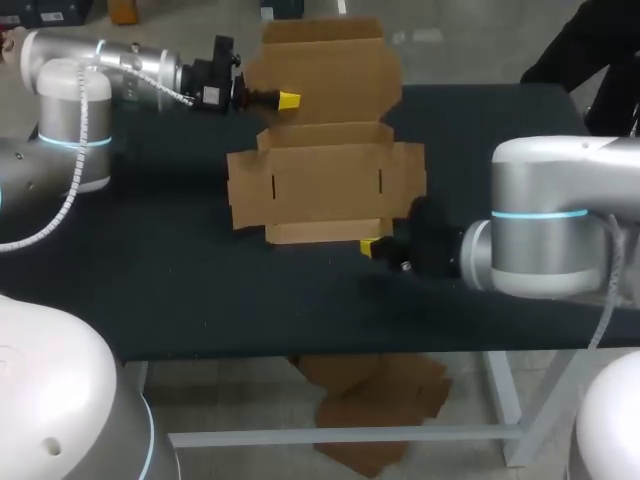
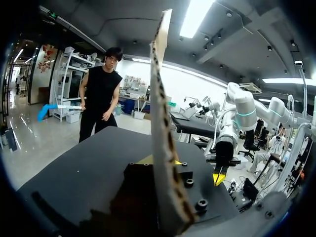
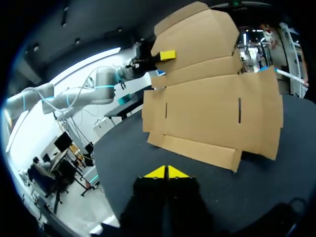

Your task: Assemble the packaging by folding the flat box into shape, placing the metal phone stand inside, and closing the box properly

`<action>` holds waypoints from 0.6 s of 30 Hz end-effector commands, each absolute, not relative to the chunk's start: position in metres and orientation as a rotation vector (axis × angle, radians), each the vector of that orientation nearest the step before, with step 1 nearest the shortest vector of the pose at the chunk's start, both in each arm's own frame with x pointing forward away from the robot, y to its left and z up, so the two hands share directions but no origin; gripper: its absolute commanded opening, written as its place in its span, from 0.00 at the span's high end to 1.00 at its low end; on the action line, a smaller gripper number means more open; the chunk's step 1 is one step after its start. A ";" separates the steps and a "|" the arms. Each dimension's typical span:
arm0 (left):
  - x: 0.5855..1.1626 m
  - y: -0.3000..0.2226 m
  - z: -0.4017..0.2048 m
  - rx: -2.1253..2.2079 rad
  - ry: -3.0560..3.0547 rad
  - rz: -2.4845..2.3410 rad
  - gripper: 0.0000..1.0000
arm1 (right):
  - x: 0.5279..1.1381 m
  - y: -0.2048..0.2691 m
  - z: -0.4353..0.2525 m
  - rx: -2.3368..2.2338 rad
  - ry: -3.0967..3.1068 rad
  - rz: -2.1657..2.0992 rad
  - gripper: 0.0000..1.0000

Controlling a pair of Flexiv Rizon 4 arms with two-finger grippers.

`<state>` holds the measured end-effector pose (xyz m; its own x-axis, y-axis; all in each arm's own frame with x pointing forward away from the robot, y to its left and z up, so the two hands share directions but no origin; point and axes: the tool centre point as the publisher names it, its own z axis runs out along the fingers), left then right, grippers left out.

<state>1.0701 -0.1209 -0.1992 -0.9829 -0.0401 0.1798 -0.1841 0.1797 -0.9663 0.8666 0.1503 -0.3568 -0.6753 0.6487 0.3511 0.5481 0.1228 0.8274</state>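
Observation:
The flat brown cardboard box (image 1: 325, 185) lies open on the dark table, and its rear panel (image 1: 325, 75) is tilted up. My left gripper (image 1: 288, 99) is shut on that raised panel. In the left wrist view the cardboard edge (image 2: 160, 123) stands upright between its yellow tips (image 2: 162, 160). My right gripper (image 1: 370, 246) is shut and holds nothing. It hovers low above the table just off the box's front flap (image 3: 197, 150), with its tips (image 3: 168, 172) together. The right wrist view shows the left gripper (image 3: 167, 55) on the far panel. No metal phone stand shows in any view.
Bare black tabletop (image 1: 180, 290) lies to the left of and in front of the box. My right arm's grey wrist (image 1: 540, 235) sits over the table's right side. The table's front edge (image 1: 300, 352) runs well behind my right gripper.

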 end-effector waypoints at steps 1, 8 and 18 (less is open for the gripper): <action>1.053 -0.125 -0.186 0.238 -2.359 1.925 1.00 | 0.863 0.154 -0.363 1.210 2.231 1.638 1.00; 1.041 -0.129 -0.167 0.238 -2.375 1.918 1.00 | 0.854 0.147 -0.361 1.193 2.222 1.641 1.00; 1.016 -0.141 -0.152 0.227 -2.412 1.916 1.00 | 0.844 0.143 -0.358 1.157 2.208 1.661 1.00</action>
<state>1.0253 -0.1402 -0.1570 -0.9891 -0.0299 0.1441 -0.1471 0.2129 -0.9659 0.8500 0.1447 -0.3566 -0.6918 0.6466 0.3214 0.5140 0.1283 0.8482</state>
